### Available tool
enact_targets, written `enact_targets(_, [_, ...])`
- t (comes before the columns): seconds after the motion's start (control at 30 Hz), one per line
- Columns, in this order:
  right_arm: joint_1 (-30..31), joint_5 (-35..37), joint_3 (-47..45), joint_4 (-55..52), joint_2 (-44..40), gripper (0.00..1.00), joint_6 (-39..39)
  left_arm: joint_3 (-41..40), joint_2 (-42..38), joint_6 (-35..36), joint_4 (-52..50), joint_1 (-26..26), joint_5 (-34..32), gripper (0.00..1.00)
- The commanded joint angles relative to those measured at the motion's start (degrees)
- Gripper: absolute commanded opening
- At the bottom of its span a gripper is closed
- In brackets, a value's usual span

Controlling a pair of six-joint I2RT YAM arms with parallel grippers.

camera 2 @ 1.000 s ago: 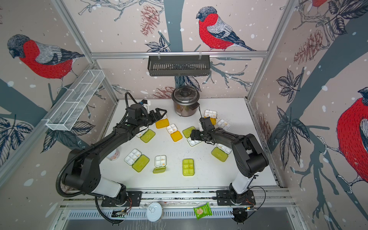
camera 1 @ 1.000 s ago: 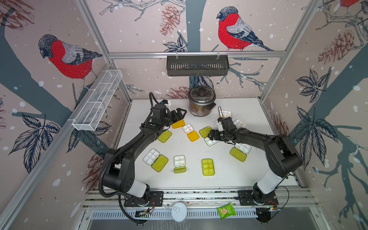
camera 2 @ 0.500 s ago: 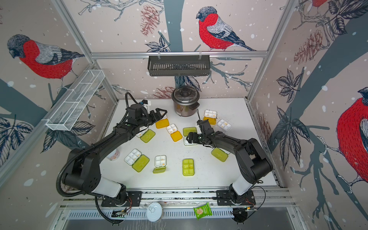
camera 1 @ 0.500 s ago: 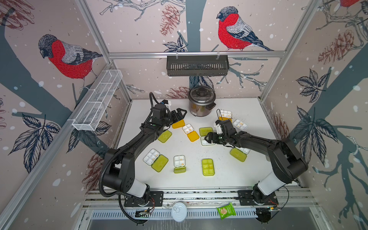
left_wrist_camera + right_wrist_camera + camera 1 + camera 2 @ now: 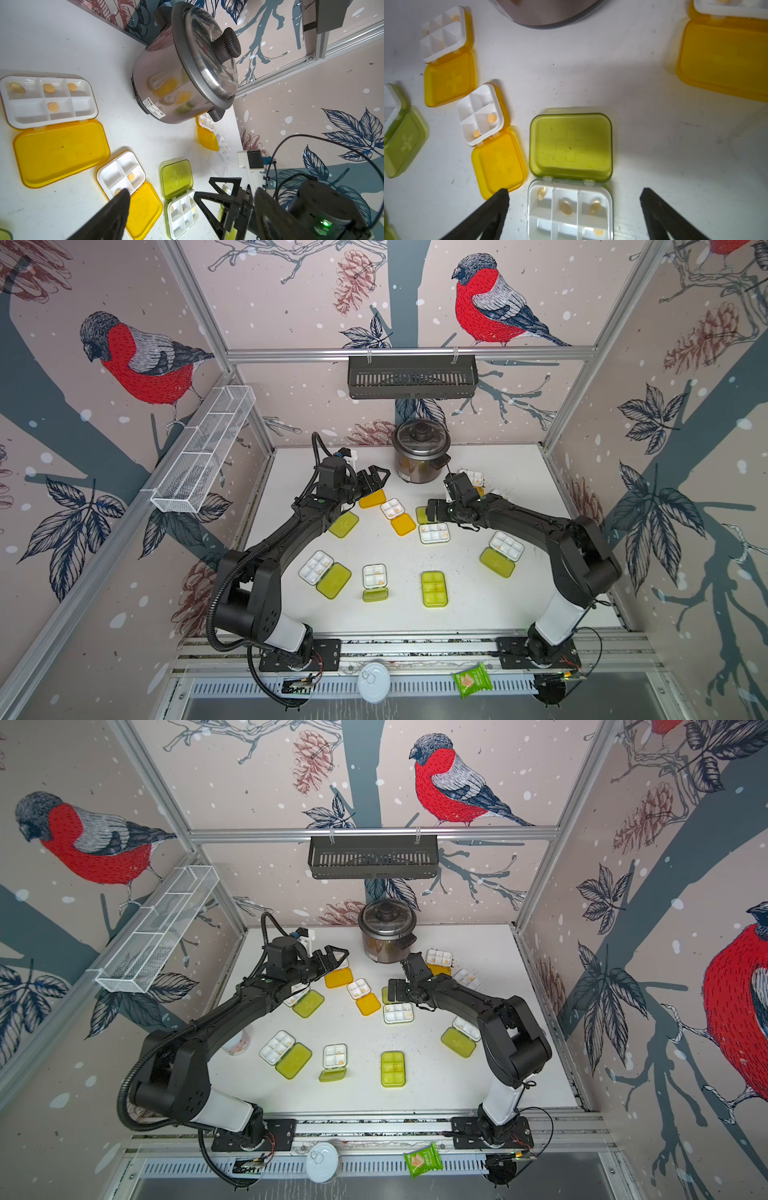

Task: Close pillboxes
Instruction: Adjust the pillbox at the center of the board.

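Both stood spread: right end effector straddled the open green-lidded pillbox on the tabletop, apparently lined up to flip its flat lid shut, while left end effector hovered empty above an orange-lidded pillbox.

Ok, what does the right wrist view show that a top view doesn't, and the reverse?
Only the right wrist view: the green lid in full with its raised cross; from above the right gripper covers most of it. Only a top view: the closed green pillbox, the snack packet, the can lid. Both: that lid's white tray with capsules, and the small open orange-lidded pillbox.
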Motion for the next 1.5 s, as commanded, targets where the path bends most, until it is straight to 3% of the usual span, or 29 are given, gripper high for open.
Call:
enact_targets(0.0, [1.7,7.6,2.9,-1.1,3.0,1.0,0.0,0.3,-0.4,0.4,0.4,0.1,-0.9,0.92])
enact_targets(0.63, [6.7,16.9,17.2,-7.4,16.7,1.0,-1.9,0.2,-0.6,0.1,0.5,0.6,-1.1,0.92])
enact_targets(1.1, [7.5,21.1,22.5,-10.9,21.8,1.0,-3.7,0.3,-0.4,-0.1,0.8,0.6,-0.3,0.92])
enact_targets(1.47, [6.5,23.8,21.4,-11.6,21.4,1.0,-4.4,0.2,-0.3,-0.3,1.1,0.7,0.1,0.92])
